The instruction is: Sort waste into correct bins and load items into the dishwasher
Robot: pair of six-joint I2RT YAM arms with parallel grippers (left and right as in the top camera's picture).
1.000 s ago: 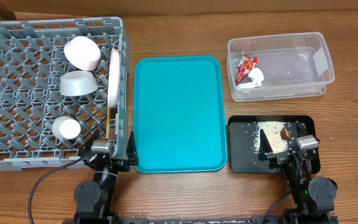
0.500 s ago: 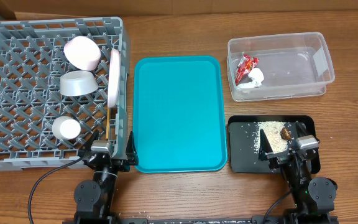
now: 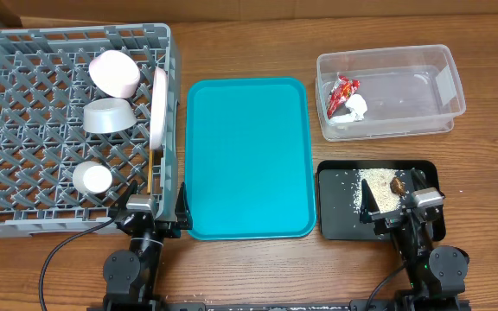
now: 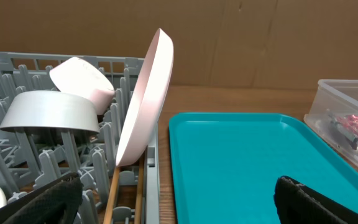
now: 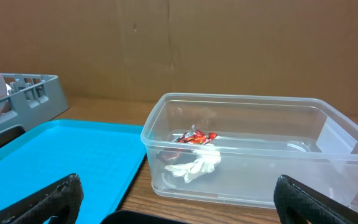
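The grey dish rack (image 3: 24, 130) holds a pink bowl (image 3: 115, 73), a grey bowl (image 3: 107, 116), a small white dish (image 3: 92, 179), a white plate (image 3: 158, 105) on edge and wooden chopsticks (image 3: 151, 171). The clear tub (image 3: 413, 104) holds the red wrapper (image 3: 342, 93) and white tissue (image 3: 355, 107). The black tray (image 3: 340, 220) holds rice (image 3: 377, 188) and a brown scrap (image 3: 399, 185). My left gripper (image 3: 152, 207) is open and empty at the rack's front right corner. My right gripper (image 3: 402, 207) is open and empty over the black tray. The left wrist view shows the plate (image 4: 145, 106) and chopsticks (image 4: 112, 193); the right wrist view shows the tub (image 5: 253, 152).
A flat teal tray (image 3: 247, 155) lies between the rack and the bins, also in the left wrist view (image 4: 241, 168) and right wrist view (image 5: 61, 162). A cardboard wall stands behind the wooden table (image 3: 249, 52).
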